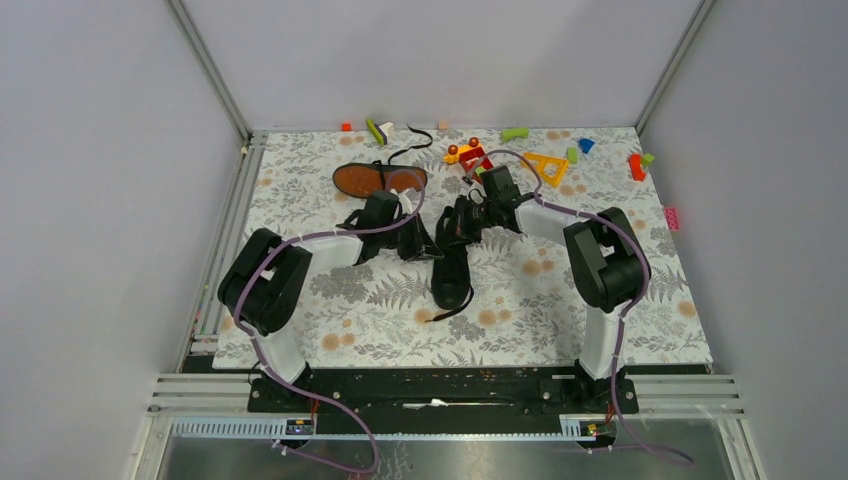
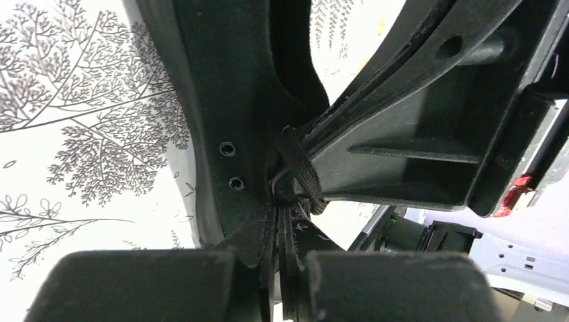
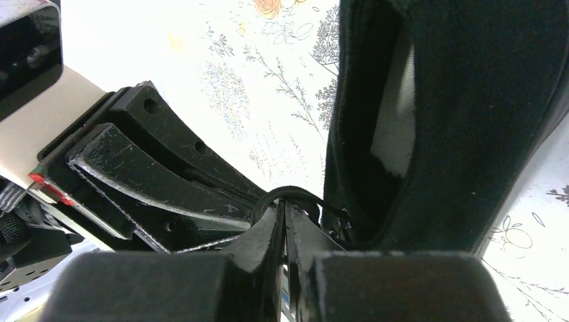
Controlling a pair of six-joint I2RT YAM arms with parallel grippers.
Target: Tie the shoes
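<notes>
1 black shoe (image 1: 452, 272) is set upright at the middle of the flowered table (image 1: 620, 320); the 2nd shoe (image 1: 379, 180) is turned sole-up farther back, to the left. The left gripper (image 2: 280, 218) and the right gripper (image 3: 284, 211) are both seen clamped, tip to tip, on the thin lace (image 2: 300, 173) of the upright shoe, near its eyelets.

Table (image 1: 650, 320) under a pale cloth (image 1: 540, 300) printed with grey ferns and orange flowers, plain grey walls (image 1: 440, 60) at left, far and right edges, metal posts (image 1: 210, 70) in both far corners, grooved metal rails (image 1: 690, 395) along near edge, even light.
</notes>
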